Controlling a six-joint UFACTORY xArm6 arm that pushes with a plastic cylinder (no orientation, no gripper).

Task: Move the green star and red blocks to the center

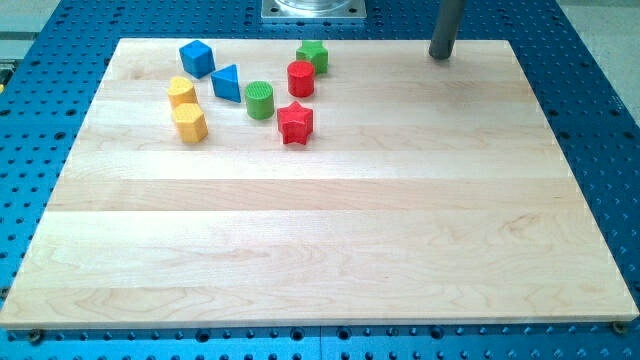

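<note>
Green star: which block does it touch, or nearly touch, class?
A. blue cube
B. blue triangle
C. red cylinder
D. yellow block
C: the green star sits at the upper right of the red cylinder, right against it; my tip stands well off to the view's right.

- We see my tip (441, 56) near the view's top, right of middle.
- The dark rod above it stands upright, touching no block.
</note>
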